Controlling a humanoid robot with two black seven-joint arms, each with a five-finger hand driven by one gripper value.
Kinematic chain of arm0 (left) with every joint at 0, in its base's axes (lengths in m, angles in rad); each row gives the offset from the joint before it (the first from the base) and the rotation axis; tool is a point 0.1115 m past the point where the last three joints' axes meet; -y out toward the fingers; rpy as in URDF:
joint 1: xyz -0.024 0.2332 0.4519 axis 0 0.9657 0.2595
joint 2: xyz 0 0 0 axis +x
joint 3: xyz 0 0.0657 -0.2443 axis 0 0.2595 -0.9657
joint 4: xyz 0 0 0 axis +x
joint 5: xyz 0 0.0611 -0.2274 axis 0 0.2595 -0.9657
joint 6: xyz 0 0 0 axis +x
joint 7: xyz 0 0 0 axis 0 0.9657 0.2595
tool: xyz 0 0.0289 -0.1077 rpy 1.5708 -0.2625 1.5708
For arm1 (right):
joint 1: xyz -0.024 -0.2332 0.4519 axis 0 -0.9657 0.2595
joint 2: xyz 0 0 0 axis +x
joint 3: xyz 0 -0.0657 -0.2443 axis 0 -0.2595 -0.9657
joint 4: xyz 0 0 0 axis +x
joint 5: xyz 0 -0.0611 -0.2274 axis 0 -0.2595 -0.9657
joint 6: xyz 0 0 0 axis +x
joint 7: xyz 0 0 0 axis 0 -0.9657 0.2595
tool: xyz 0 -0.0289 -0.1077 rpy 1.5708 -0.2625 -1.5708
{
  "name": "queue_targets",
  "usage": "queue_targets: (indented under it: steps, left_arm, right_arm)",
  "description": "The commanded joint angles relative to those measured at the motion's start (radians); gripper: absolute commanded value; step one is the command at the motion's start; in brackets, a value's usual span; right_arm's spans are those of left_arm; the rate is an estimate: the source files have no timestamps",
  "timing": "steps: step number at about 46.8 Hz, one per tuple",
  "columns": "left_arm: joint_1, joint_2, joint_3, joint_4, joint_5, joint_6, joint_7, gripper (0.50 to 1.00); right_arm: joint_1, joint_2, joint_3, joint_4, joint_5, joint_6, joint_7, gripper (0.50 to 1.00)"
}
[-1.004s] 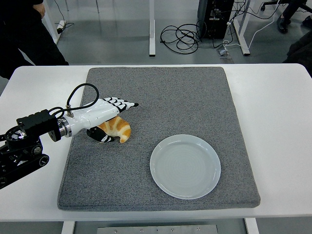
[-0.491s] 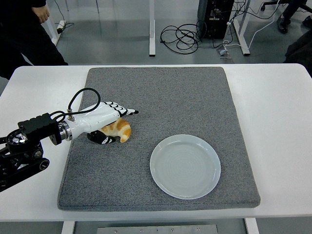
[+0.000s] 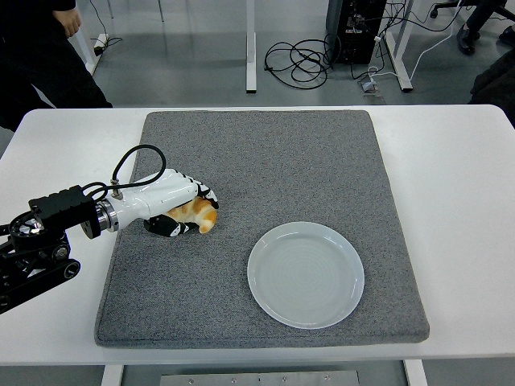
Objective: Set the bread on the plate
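A golden-brown piece of bread [image 3: 196,215] lies on the grey mat [image 3: 265,161], left of centre. My left hand [image 3: 187,207], white with black finger markings, covers it from above and from the left, with the fingers curled down over the bread and the thumb beneath it. Only the middle and right end of the bread show. The pale round plate [image 3: 306,274] sits on the mat's front right part, a hand's width right of the bread, with nothing on it. The right arm does not show.
The mat covers most of the white table [image 3: 459,209]. A black cable [image 3: 133,157] loops up from the left wrist. A person in dark clothes [image 3: 40,56] stands beyond the table's far left corner. Cables and desk legs lie on the floor behind.
The left hand's fingers, stretched out flat over the bread a second ago, have curled down around it. The hand and bread stayed in about the same place.
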Motion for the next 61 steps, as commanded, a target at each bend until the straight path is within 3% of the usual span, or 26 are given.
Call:
queue_targets:
  steps: [1,15,24,48,61]
  left_arm:
    - [-0.004,0.003,0.000,-0.001,-0.001,-0.003,-0.011,0.500]
    - [-0.048,0.004,0.000,-0.001,-0.001,-0.003,-0.017,0.500]
    - [-0.163,0.029,0.000,-0.002,-0.054,-0.014,-0.017,0.500]
    - [-0.447,0.064,0.001,-0.001,-0.152,-0.110,-0.031,0.500]
    - [-0.447,0.067,0.007,-0.001,-0.155,-0.115,-0.042,0.500]
  right_arm:
    - [0.000,0.000,0.000,0.000,0.000,0.000,0.000,1.000]
    - [0.000,0.000,0.000,0.000,0.000,0.000,0.000,1.000]
    - [0.000,0.000,0.000,0.000,0.000,0.000,0.000,1.000]
    - [0.000,0.000,0.000,0.000,0.000,0.000,0.000,1.000]
    - [0.000,0.000,0.000,0.000,0.000,0.000,0.000,1.000]
